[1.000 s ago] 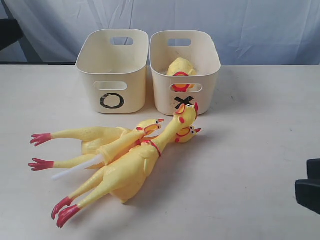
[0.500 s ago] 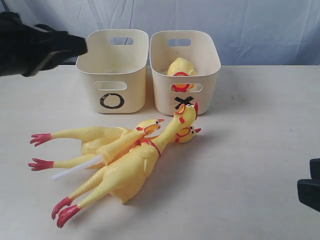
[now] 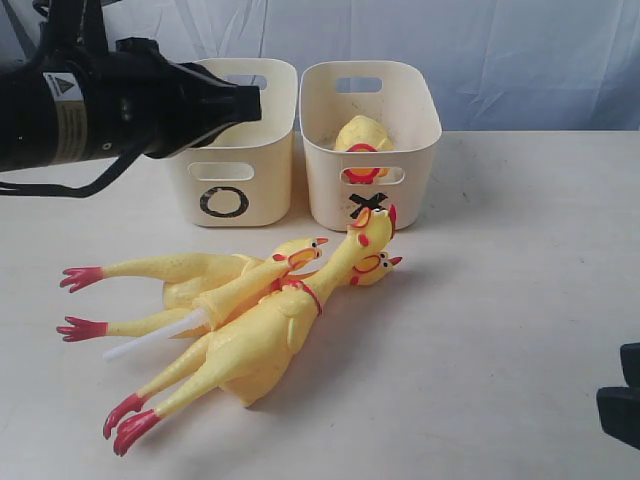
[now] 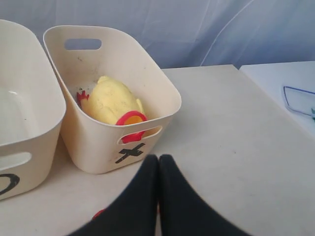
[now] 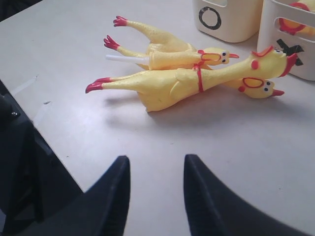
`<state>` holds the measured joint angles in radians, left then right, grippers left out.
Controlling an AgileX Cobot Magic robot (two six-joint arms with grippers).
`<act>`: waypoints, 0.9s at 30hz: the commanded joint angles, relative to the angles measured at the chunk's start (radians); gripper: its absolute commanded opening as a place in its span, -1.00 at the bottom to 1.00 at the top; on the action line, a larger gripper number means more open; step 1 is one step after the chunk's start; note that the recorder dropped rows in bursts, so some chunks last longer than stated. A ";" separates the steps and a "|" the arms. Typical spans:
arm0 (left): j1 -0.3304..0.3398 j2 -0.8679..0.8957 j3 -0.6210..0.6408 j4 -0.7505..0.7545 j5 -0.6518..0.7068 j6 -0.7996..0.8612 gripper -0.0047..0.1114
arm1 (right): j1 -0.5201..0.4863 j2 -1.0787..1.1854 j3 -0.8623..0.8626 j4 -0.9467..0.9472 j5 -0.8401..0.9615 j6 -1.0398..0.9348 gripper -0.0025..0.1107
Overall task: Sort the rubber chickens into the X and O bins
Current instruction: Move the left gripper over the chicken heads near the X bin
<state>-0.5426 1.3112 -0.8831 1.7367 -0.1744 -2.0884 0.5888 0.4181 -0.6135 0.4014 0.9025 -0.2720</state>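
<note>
Pale blue cloth hangs behind a cream counter.

1. Left arm: black, reaching in from the left edge above the counter. In the exterior view its tip lies across the upper rim of the O bin.
2. O bin and X bin: side by side near the far edge, left of its middle, marks facing the near edge. No chicken shows in the visible part of the O bin.
3. First whole chicken: lying on top of the pile at mid-counter, feet toward the near-left corner and head in front of the X mark. I cannot tell whether it touches the bin.
4. Second whole chicken: underneath, feet toward the left edge.
5. Head-and-neck piece: resting across both, white stick pointing to the left edge.
6. Round body: inside the X bin.
7. Left fingers: clenched together, grasping nothing, above the counter before the X bin.
8. Right fingers: released, spread apart with nothing between them, near the right edge, well apart from the pile.
</note>
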 commanded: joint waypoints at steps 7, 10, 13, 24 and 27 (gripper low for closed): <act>-0.010 0.018 -0.029 0.008 -0.027 0.000 -0.92 | 0.001 -0.006 0.005 -0.002 -0.005 -0.002 -0.34; -0.010 0.018 -0.030 0.008 -0.030 0.000 -0.92 | 0.001 -0.006 0.005 -0.002 -0.007 -0.002 -0.34; -0.010 0.018 -0.030 0.008 -0.040 0.000 -0.92 | 0.001 -0.006 0.005 -0.002 -0.007 -0.002 -0.34; -0.029 0.045 -0.025 -0.366 -0.056 0.399 -0.92 | 0.001 -0.006 0.005 -0.002 -0.007 0.001 -0.34; -0.068 0.070 -0.025 -0.638 -0.026 0.641 -0.92 | 0.001 -0.006 0.005 -0.002 -0.007 0.001 -0.34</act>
<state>-0.5769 1.3595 -0.9065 1.3333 -0.2333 -1.6433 0.5888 0.4181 -0.6135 0.4014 0.9025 -0.2700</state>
